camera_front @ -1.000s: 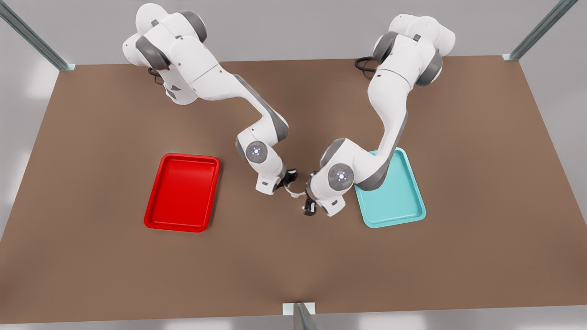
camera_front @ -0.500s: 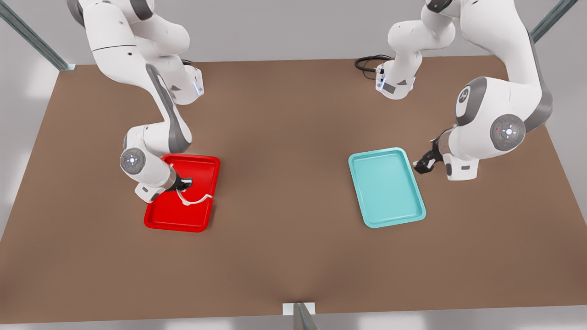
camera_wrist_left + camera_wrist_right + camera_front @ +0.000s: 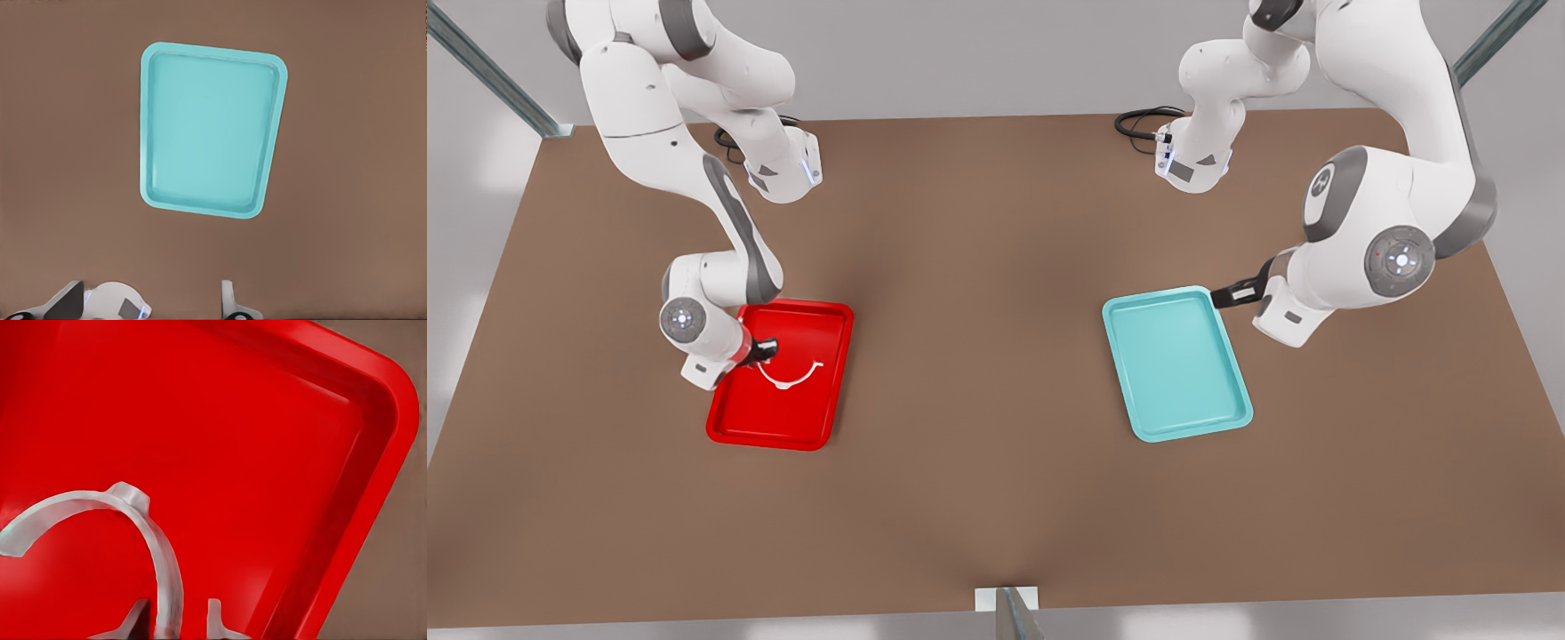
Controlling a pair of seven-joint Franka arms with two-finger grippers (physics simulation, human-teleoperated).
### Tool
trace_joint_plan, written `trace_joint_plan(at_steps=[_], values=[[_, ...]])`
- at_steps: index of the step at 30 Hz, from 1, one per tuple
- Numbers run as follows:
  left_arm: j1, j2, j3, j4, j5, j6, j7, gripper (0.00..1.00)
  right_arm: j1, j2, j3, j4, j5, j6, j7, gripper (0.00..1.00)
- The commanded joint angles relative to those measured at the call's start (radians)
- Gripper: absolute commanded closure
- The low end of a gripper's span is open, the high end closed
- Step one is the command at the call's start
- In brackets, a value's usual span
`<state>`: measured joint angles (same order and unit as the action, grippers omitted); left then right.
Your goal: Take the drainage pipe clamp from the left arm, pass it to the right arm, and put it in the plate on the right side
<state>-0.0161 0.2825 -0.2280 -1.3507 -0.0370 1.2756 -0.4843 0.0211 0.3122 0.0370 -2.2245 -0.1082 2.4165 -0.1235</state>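
The drainage pipe clamp (image 3: 789, 378) lay inside the red plate (image 3: 735, 425) on the front view's left. The right hand (image 3: 763, 349) hung over that plate, its fingers (image 3: 215, 617) slightly parted around one end of the clamp. The left hand (image 3: 1231, 296) waited beside the teal tray (image 3: 1138, 418), fingers spread wide, above the brown surface (image 3: 978, 267).
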Motion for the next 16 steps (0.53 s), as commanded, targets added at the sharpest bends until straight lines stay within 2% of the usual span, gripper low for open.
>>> trace_joint_plan(at_steps=[1, 4, 5, 7, 9, 11, 16], values=[[-0.001, 0.0, -0.001, 0.001, 0.003, -0.022, 0.395, 0.0, -0.001, 0.002, 0.001, 0.006, 0.051, 0.046, -0.189, 0.0], [0.001, 0.0, -0.001, 0.005, 0.005, -0.024, 0.395, 0.0, -0.001, -0.004, 0.001, 0.019, 0.051, 0.035, -0.189, 0.0], [-0.001, 0.0, -0.001, 0.005, 0.005, -0.024, 0.386, 0.0, 0.002, -0.025, 0.007, 0.058, 0.051, -0.029, -0.183, 0.0], [0.001, -0.002, -0.001, 0.005, 0.002, -0.024, 0.363, 0.0, 0.051, -0.045, 0.023, 0.354, 0.113, -0.518, -0.16, 0.0], [0.001, 0.0, -0.001, 0.005, 0.002, -0.025, 0.363, 0.0, 0.1, -0.044, 0.023, 0.657, 0.11, -0.852, -0.111, 0.0], [0.001, 0.0, -0.001, 0.005, 0.002, -0.024, 0.363, 0.0, 0.115, -0.061, 0.017, 0.764, 0.117, -0.922, -0.054, 0.0], [0.001, 0.0, -0.001, 0.005, 0.002, -0.024, 0.363, 0.0, 0.106, -0.094, 0.012, 0.775, 0.105, -0.929, 0.035, 0.0]])
